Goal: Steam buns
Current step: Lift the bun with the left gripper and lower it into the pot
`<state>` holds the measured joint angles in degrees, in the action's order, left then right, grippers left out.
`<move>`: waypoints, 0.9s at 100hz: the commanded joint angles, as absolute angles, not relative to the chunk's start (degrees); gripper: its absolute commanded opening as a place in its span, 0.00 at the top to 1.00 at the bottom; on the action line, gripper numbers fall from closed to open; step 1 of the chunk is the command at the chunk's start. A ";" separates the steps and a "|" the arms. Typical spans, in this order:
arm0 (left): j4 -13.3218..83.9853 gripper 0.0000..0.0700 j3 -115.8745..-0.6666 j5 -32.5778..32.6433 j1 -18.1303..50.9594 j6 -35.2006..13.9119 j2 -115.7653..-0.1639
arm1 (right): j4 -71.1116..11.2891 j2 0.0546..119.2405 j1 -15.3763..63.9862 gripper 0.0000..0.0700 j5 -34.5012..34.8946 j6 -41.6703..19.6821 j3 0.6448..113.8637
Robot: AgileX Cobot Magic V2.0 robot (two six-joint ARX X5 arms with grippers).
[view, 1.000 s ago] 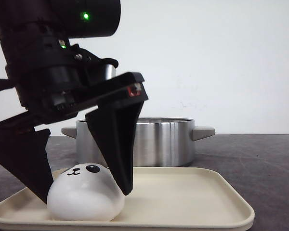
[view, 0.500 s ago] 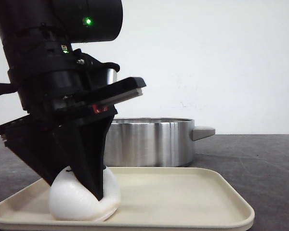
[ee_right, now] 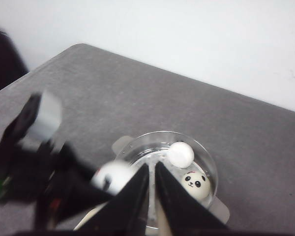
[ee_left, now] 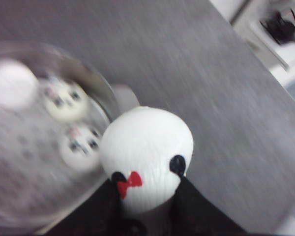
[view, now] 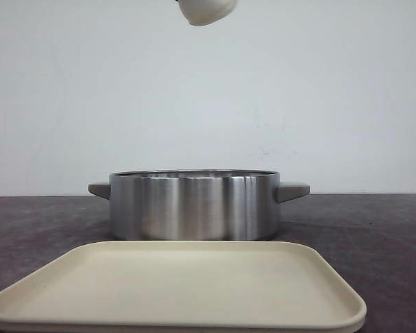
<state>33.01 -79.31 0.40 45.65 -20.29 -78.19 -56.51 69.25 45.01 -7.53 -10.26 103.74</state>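
Gripping a bun [ee_left: 146,158] between its two black fingers [ee_left: 194,206], the left gripper [ee_left: 147,216] holds it in the air above the pot [ee_left: 96,93], near the pot's rim and side handle. The bun's black eye spots and a small red bow-like mark face the wrist camera. From the front only the bun's pale underside [view: 206,11] shows, at the top edge and high over the pot [view: 194,205]; the gripper itself is out of that view. Inside the pot three more buns lie on the floor: two with panda faces up [ee_left: 65,99] [ee_left: 81,145], side by side, and a third, plain white from this angle [ee_left: 11,82], beside them toward the pot's far wall, all blurred. The right wrist view looks down on the same pot [ee_right: 206,162], where a face-up bun [ee_right: 195,183] and a round white one [ee_right: 180,154] are clear, and the lifted bun [ee_right: 112,178] shows as a blur just outside the pot's rim, carried by the dark, smeared left arm [ee_right: 34,167]. The right gripper [ee_right: 151,201] hangs over the pot with its fingers drawn nearly together, only a thin slit between them and nothing held. A cream tray [view: 263,291] sits on the dark table [view: 374,229] just in front of the pot.
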 commanded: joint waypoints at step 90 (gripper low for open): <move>32.34 0.77 -81.36 0.10 34.65 -15.51 -106.87 | -60.25 69.84 45.69 0.98 -7.53 -9.85 104.90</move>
<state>32.62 -80.20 0.08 34.50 -16.38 -105.60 -60.36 69.25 45.06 -7.53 -10.26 103.74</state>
